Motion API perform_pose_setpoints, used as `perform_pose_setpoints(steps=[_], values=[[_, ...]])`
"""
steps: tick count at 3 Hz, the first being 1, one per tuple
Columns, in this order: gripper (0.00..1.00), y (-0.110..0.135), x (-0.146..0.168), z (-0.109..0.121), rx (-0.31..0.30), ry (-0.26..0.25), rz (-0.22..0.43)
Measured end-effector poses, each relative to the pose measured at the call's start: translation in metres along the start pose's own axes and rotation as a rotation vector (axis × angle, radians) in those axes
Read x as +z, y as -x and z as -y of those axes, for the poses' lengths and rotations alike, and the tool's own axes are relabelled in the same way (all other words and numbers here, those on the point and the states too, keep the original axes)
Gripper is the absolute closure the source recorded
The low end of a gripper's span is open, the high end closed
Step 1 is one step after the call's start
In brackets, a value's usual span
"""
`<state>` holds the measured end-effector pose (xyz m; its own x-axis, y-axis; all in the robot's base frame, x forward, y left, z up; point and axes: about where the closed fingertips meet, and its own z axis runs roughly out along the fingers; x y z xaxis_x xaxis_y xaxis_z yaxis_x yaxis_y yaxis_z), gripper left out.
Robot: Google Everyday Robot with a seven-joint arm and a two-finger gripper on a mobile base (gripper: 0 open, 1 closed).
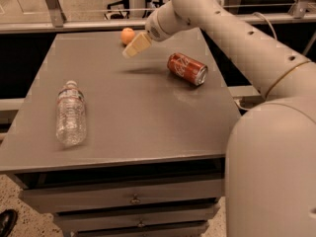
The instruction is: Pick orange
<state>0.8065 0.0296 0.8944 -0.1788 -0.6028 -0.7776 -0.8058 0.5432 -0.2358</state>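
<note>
Now: my pincer (132,50) hangs over the counter (148,117), just beside the orange (128,35) resting near the far edge (clenched or released, I cannot tell); red can (186,68) lies nearby, bottle (71,113) well apart

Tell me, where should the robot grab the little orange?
Probably around its widest middle, coming down from above. The orange is a smooth ball sitting alone near the far edge of the table, so any two opposite sides work and nothing crowds it. The end effector hovers just in front of it, above the tabletop.
</note>
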Motion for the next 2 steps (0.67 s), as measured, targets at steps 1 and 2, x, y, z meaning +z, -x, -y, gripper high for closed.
perform_pose_setpoints(steps=[1,2], values=[[0.00,0.017,0.032,0.011,0.037,0.001,0.030],[0.00,0.030,0.062,0.016,0.063,0.011,0.043]])
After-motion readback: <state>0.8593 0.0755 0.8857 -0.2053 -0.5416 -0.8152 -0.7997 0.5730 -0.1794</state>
